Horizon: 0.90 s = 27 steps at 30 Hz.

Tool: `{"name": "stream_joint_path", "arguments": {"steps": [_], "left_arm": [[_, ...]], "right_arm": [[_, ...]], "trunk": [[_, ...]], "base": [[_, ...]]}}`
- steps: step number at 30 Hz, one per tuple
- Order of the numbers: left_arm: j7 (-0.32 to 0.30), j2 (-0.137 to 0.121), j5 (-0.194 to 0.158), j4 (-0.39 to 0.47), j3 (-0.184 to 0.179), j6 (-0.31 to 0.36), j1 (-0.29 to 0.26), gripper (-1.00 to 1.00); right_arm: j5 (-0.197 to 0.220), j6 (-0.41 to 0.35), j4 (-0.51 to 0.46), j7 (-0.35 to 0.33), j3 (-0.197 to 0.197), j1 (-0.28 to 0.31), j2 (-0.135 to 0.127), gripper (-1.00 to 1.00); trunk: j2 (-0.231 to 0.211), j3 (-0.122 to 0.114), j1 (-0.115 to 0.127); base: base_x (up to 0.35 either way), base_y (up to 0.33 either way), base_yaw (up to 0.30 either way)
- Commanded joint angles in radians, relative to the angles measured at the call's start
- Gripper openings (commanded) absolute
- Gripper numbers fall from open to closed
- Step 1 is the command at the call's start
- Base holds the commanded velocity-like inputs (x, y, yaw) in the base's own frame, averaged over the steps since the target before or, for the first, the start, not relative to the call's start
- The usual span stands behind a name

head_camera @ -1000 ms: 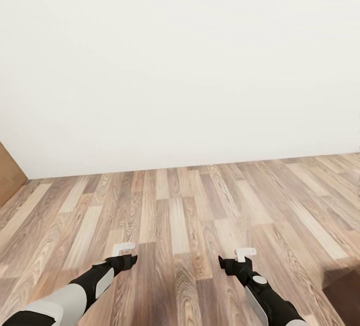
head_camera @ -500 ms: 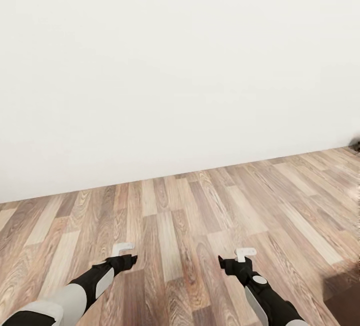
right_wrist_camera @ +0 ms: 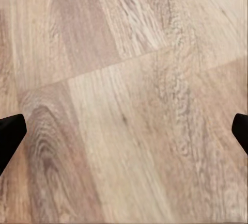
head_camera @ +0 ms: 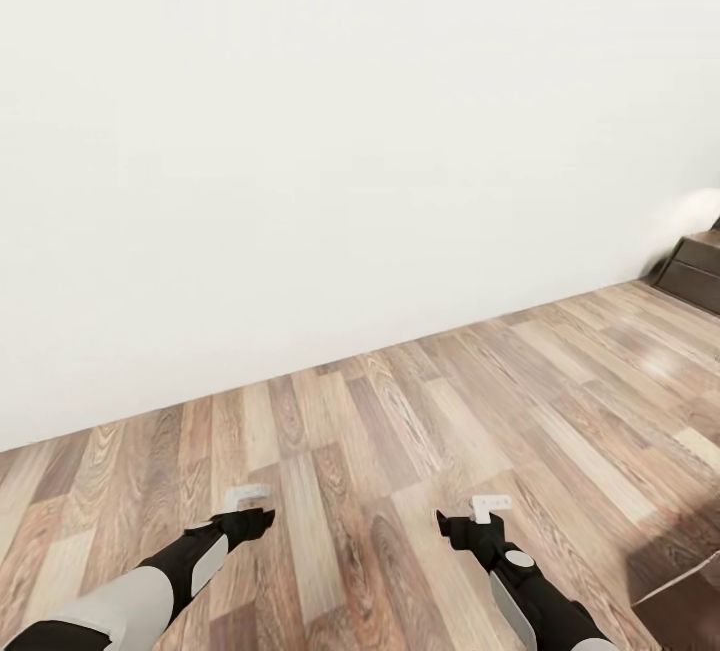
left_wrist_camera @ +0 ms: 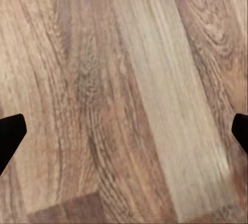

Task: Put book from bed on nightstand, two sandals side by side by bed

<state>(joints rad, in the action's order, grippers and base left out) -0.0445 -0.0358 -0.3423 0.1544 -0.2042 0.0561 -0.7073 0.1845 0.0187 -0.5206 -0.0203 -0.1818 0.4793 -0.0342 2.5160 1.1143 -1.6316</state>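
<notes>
**Facing a white wall, dark furniture at the far right**

No writing or labels are readable anywhere. My left gripper (head_camera: 250, 505) and right gripper (head_camera: 484, 513) hang low over the wood-plank floor (head_camera: 400, 451), both spread wide with nothing between the fingertips (left_wrist_camera: 10, 133). A dark-brown piece of furniture (head_camera: 695, 271) sits by the white wall (head_camera: 330, 151) at the far right; I cannot tell whether it is the nightstand. Since a second ago my view has swung, bringing that furniture into sight.
</notes>
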Motion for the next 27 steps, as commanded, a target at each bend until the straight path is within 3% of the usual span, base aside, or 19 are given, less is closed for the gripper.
{"name": "stream_joint_path", "arguments": {"steps": [1,19,27], "left_arm": [[-0.001,-0.001,-0.01,0.002,-0.007,0.005,0.0,1.0],[0.0,-0.001,-0.012,0.002,-0.007,0.005,0.0,1.0],[-0.001,-0.001,-0.012,0.002,-0.007,0.005,0.0,1.0]], "right_arm": [[0.01,0.002,0.001,0.0,-0.006,0.001,-0.001,1.0],[0.011,0.001,0.002,0.002,-0.007,0.001,0.0,1.0],[0.009,0.005,0.029,0.005,-0.008,0.001,0.0,1.0]], "trunk": [[0.0,0.001,0.0],[0.0,0.001,0.0],[0.0,0.001,0.0]], "base": [[0.064,0.002,-0.27],[0.009,0.002,-0.267],[0.149,0.166,-0.173]]}}
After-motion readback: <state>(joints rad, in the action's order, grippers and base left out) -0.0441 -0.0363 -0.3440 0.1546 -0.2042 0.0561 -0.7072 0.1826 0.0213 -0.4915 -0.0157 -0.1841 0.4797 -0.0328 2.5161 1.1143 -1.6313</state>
